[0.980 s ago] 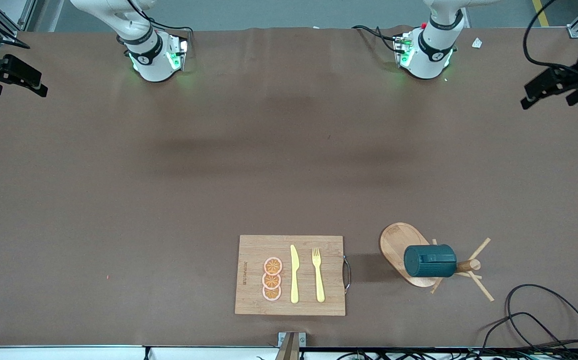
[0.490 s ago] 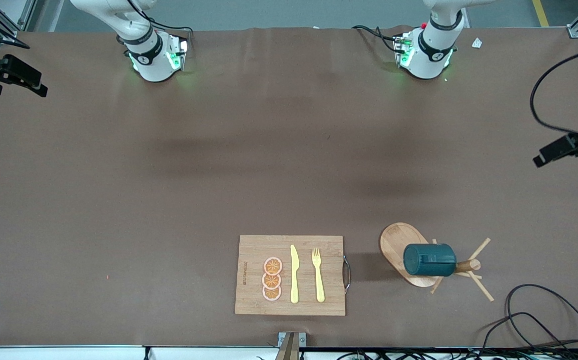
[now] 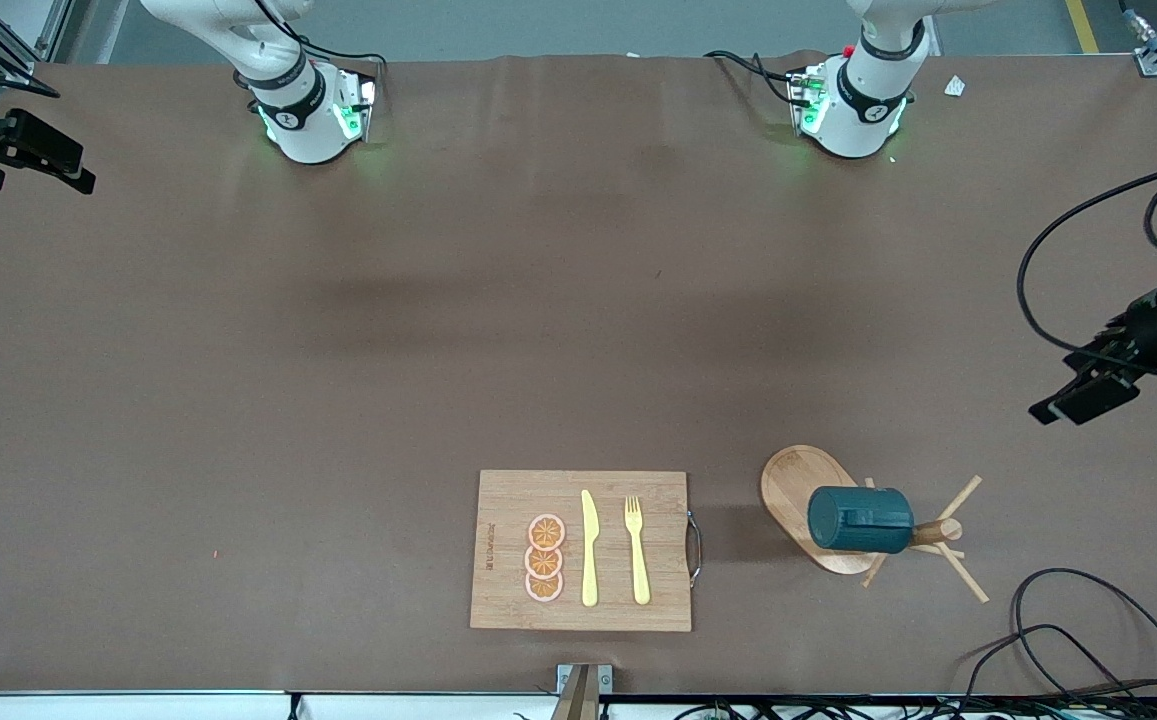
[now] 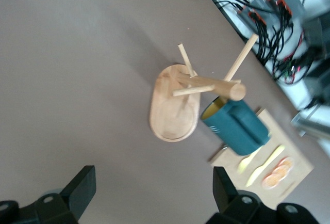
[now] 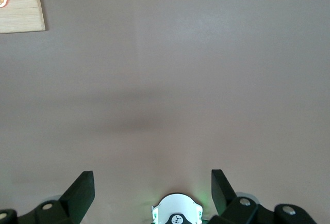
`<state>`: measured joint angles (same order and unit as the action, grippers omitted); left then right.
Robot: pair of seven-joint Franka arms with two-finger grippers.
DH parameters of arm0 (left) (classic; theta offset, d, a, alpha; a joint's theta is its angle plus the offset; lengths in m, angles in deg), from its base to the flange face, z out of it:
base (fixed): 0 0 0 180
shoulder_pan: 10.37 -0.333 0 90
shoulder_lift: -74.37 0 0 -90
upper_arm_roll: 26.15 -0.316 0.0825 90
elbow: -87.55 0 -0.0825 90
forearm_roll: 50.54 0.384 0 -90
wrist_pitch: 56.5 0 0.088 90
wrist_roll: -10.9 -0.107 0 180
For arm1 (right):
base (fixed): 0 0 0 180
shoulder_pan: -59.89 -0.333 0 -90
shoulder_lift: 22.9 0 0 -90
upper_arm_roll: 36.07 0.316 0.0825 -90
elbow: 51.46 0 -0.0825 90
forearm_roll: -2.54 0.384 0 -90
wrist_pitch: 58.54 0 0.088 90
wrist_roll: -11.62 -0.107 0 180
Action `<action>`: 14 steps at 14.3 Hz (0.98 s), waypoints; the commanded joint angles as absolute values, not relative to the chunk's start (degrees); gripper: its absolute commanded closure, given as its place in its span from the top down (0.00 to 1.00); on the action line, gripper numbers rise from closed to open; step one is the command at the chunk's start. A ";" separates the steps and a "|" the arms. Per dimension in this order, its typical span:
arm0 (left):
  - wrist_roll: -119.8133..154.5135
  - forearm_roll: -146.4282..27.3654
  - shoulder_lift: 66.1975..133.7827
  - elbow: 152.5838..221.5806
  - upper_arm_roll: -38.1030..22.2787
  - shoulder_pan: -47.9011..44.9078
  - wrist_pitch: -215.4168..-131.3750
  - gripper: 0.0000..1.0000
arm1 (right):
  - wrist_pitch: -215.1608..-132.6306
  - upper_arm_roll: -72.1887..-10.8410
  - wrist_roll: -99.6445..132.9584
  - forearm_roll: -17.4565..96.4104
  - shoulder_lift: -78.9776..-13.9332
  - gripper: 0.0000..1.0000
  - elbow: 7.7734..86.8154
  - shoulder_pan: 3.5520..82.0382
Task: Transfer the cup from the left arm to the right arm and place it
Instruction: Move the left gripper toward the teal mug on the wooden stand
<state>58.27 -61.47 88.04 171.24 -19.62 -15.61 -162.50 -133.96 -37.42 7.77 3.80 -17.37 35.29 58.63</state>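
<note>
The dark teal cup (image 3: 860,520) hangs sideways on a peg of the wooden rack (image 3: 796,487), near the front camera toward the left arm's end of the table. In the left wrist view the cup (image 4: 236,127) shows its yellowish inside against the rack's pole (image 4: 206,83). My left gripper (image 3: 1080,400) hovers over the table's edge at the left arm's end, apart from the rack; it (image 4: 153,193) stands open and empty. My right gripper (image 3: 63,165) waits over the table's edge at the right arm's end, and it (image 5: 152,190) is open and empty too.
A bamboo cutting board (image 3: 508,500) lies beside the rack toward the right arm's end, carrying orange slices (image 3: 544,558), a yellow knife (image 3: 589,548) and a yellow fork (image 3: 636,550). Black cables (image 3: 1078,640) loop near the rack at the front edge.
My left gripper has travelled along the table's edge at the left arm's end, closing in on the rack and cup. The right arm, the cup and the board have not moved.
</note>
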 commanded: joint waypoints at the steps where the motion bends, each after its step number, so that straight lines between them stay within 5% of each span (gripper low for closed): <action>1: 68.35 -62.05 92.38 166.56 -19.38 -12.75 -164.15 1.00 | -134.04 -37.38 7.85 4.30 -16.31 1.00 36.16 59.10; 10: 104.31 -62.05 102.40 161.81 -19.29 -7.83 -179.01 0.99 | -133.25 -37.47 7.85 4.30 -16.31 1.00 36.16 59.19; 14: 108.28 -62.58 104.42 162.08 -19.12 -7.56 -179.72 0.89 | -133.33 -37.47 7.85 4.30 -16.40 1.00 36.16 59.19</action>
